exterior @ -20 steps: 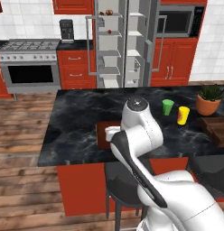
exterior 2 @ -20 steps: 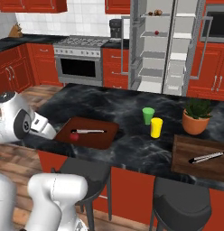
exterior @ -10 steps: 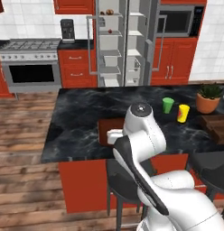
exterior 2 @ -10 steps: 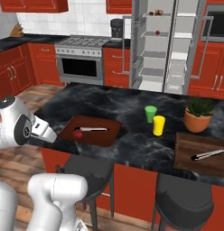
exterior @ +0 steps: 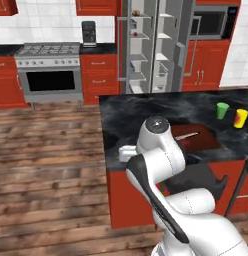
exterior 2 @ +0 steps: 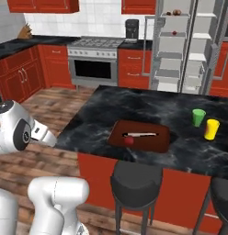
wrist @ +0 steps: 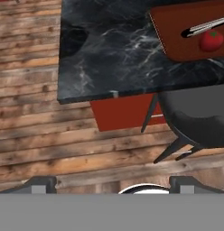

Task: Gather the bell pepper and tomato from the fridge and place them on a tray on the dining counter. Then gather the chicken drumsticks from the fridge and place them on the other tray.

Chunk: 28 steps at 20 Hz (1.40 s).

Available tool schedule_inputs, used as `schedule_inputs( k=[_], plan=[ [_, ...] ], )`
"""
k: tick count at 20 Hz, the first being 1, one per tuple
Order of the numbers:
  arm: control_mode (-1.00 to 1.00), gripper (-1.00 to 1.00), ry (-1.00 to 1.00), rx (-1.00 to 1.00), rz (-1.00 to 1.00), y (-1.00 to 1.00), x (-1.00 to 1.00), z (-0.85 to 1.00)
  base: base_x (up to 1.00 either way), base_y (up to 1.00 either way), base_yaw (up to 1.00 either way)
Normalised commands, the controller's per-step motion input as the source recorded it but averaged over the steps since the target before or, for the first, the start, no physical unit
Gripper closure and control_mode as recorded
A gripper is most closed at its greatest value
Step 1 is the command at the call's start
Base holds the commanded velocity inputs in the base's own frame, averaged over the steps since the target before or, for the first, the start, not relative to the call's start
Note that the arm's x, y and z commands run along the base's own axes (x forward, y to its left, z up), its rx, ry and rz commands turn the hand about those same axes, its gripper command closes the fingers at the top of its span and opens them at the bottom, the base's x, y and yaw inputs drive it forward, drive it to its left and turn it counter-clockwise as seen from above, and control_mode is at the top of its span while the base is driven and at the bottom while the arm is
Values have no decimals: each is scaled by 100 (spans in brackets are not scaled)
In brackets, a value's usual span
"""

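1. The tomato (exterior 2: 129,141) is already sat on the reddish tray (exterior 2: 155,143), centre of the right base view, beside a knife (exterior 2: 141,134) — so the bell pepper looks to be the step in hand.
2. Next, a trip to the open fridge (exterior 2: 180,46), upper right, is called for.
3. The gripper (wrist: 113,182) is spread wide — nothing held or touched.

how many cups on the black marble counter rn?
2. A green plastic cup and a yellow plastic cup stand close together on the black marble dining counter, right of the reddish-brown wooden tray. More may sit beyond the frame's right edge.
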Motion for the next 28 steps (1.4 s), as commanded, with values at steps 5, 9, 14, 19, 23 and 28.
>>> schedule_inputs(
  k=[5, 9, 14, 19, 23, 28],
  plan=[
    [100, -100, 0, 0, 0, 0, 0, 0, 36, 100, -29],
    [100, -100, 0, 0, 0, 0, 0, 0, 42, 100, -36],
    [100, -100, 0, 0, 0, 0, 0, 0, 46, 97, -41],
    [100, -100, 0, 0, 0, 0, 0, 0, 48, 92, -43],
    [100, -100, 0, 0, 0, 0, 0, 0, 50, 88, -45],
    [100, -100, 0, 0, 0, 0, 0, 0, 54, 82, -47]
  ],
)
